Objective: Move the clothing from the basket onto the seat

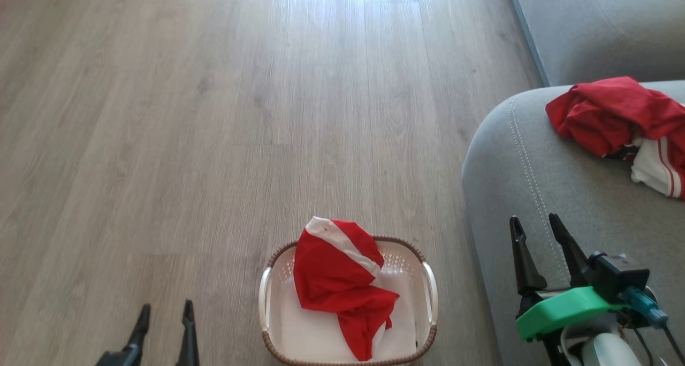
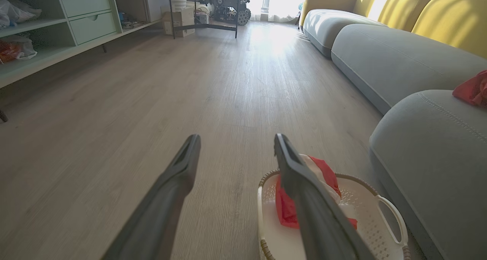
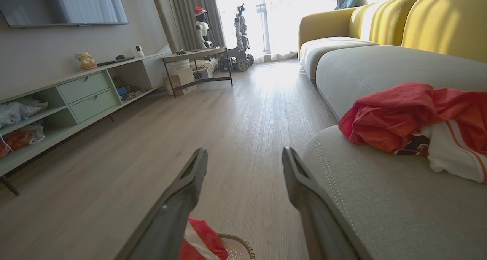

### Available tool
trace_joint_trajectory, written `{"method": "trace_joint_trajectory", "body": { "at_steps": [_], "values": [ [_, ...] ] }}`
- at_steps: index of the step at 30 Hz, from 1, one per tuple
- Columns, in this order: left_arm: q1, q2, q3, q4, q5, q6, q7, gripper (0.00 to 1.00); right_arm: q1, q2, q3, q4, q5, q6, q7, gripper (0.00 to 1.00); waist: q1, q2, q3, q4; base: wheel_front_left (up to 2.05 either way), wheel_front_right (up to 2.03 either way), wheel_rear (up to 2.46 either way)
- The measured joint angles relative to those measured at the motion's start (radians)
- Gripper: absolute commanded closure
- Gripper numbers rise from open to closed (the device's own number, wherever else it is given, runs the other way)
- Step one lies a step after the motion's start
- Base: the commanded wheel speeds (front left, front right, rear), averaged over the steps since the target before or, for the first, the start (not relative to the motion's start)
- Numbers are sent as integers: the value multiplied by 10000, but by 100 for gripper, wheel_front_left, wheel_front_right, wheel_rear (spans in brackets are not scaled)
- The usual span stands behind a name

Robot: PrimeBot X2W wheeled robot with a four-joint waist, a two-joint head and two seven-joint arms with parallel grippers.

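A crumpled red garment with a white stripe (image 1: 340, 280) lies in the cream basket (image 1: 428, 296) on the floor, its top poking above the far rim; the same clothing (image 2: 327, 174) sits just behind the right finger in the left wrist view. Another red and white garment (image 1: 623, 122) is heaped on the grey seat (image 1: 535, 195) at the right, and in the right wrist view that clothing (image 3: 414, 119) rests on the seat (image 3: 380, 199). My left gripper (image 1: 165, 308) hovers open left of the basket. My right gripper (image 1: 535, 222) stands open over the seat's rounded edge, empty.
Wood-look floor (image 1: 214, 114) stretches ahead and left. A second grey cushion (image 1: 599, 23) lies beyond the seat, with yellow backrests (image 3: 445, 20). A low green cabinet (image 3: 83, 96), a small table (image 3: 198, 62) and parked robots (image 3: 239, 28) stand far off.
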Motion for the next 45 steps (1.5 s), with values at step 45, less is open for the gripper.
{"method": "trace_joint_trajectory", "body": {
  "at_steps": [45],
  "values": [
    [-9468,-1944,-3221,8635,1580,-2096,148,0,-4358,6,-901,-3593,-1296,0,-4,0,1,-1,7315,-1631,0,0,0]
  ]
}}
